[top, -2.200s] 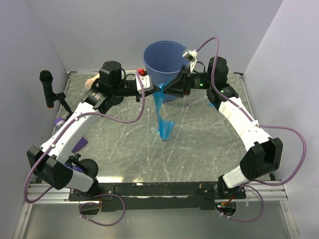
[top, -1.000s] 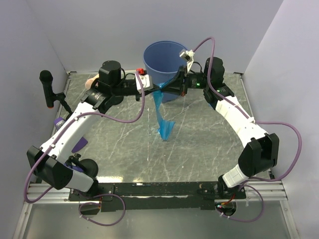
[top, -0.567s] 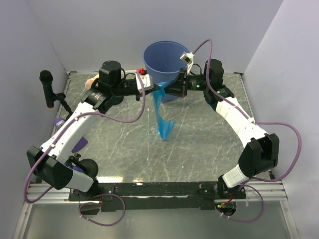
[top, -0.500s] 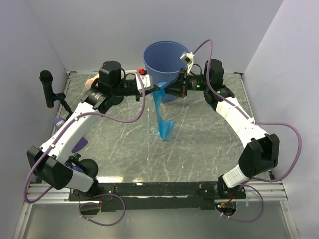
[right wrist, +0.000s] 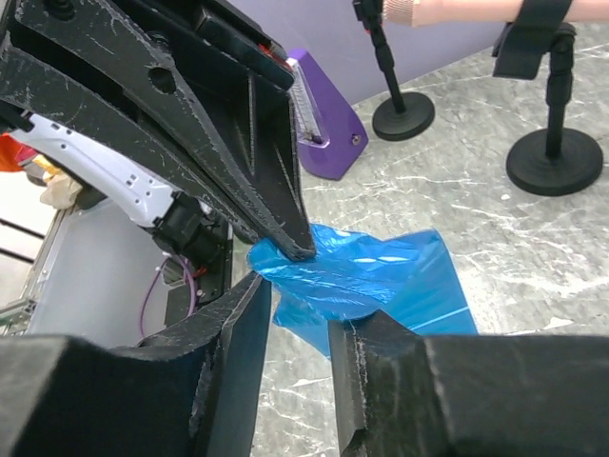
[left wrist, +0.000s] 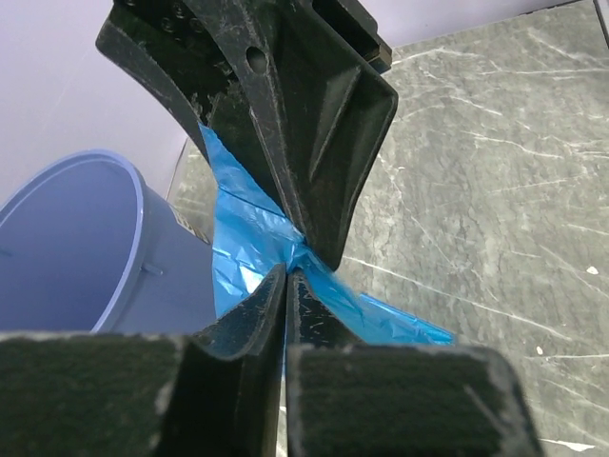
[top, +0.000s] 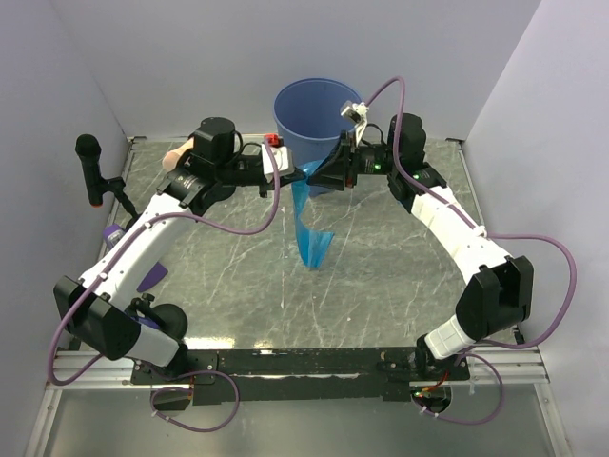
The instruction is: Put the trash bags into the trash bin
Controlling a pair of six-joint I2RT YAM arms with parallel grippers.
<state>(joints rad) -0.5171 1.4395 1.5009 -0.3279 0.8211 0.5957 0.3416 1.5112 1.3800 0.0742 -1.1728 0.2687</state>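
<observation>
Broadly, the scene is a small booth. A bench (top: 381,276) fills its floor, topped with a grey-green, stone-patterned surface crossed by thin white veins. The surface gives a soft shine under even light. Plain pale lavender walls (top: 285,48) rise along the far edge and both side edges. A metal rail (top: 314,362) runs along the near edge, and both arms are bolted to it. Loose purple cables (top: 247,224) loop from the arms over the bench.

A black microphone stand (top: 90,167) is at the left edge, toward the far left corner. A purple wedge (top: 112,231) sits further along the same edge.

The trash bin (top: 295,133), a round blue bucket, stands upright and open-mouthed at the middle of the far edge.

Just in front of the bin, both arms reach in from the side edges and meet. The left gripper (left wrist: 286,274) has its fingers pressed together, pinching the top of the trash bag (top: 310,238). The bag is glossy blue film that hangs down in a crumpled strip, outside the bin and above the middle of the bench. I cannot tell whether its lower end touches the surface. The right gripper (right wrist: 300,295) faces the left one. Its fingers stand slightly apart, with a fold of the film lying in the gap between them.
</observation>
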